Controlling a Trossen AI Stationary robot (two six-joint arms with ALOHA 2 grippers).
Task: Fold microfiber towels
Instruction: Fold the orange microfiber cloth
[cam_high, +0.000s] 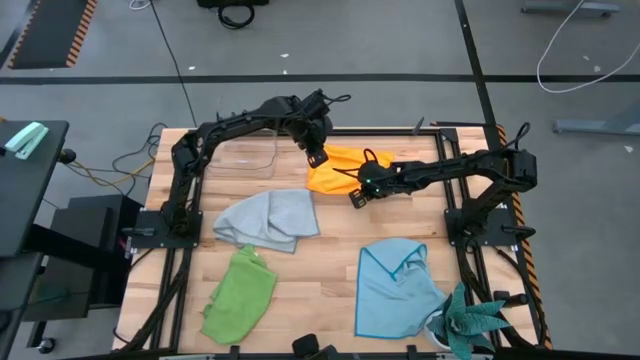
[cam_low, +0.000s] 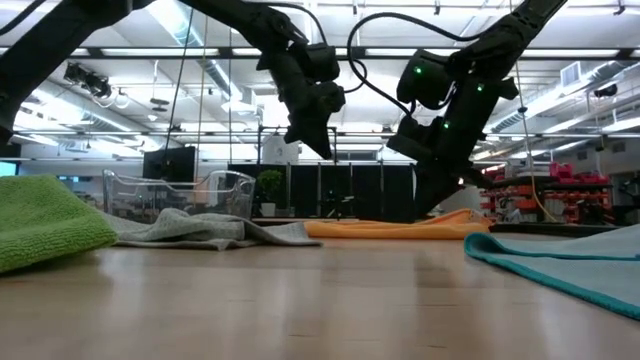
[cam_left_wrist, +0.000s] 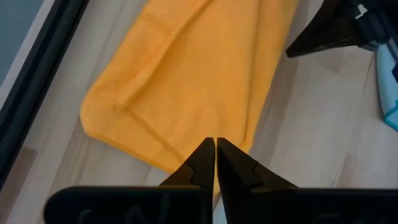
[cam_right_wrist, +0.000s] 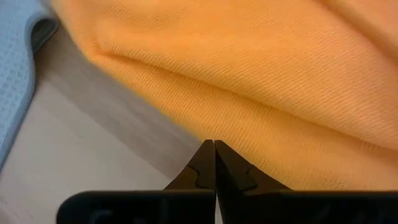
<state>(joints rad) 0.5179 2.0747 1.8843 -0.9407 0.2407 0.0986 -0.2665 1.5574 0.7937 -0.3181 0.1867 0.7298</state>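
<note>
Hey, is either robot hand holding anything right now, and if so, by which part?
Nothing is held. Both the left hand and the right hand are shut and empty, the left well above the orange towel, the right low by its near edge.

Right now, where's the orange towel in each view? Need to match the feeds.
High view: orange towel upper centre, between both grippers.
Low view: flat orange strip mid-right, under the arms.
Left wrist view: fills upper centre.
Right wrist view: fills the top and right.
Shared landmark: light blue towel.

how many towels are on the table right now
4: orange towel at the far middle between both pincers, grey towel left of centre, green towel near left, blue towel near right.
</note>
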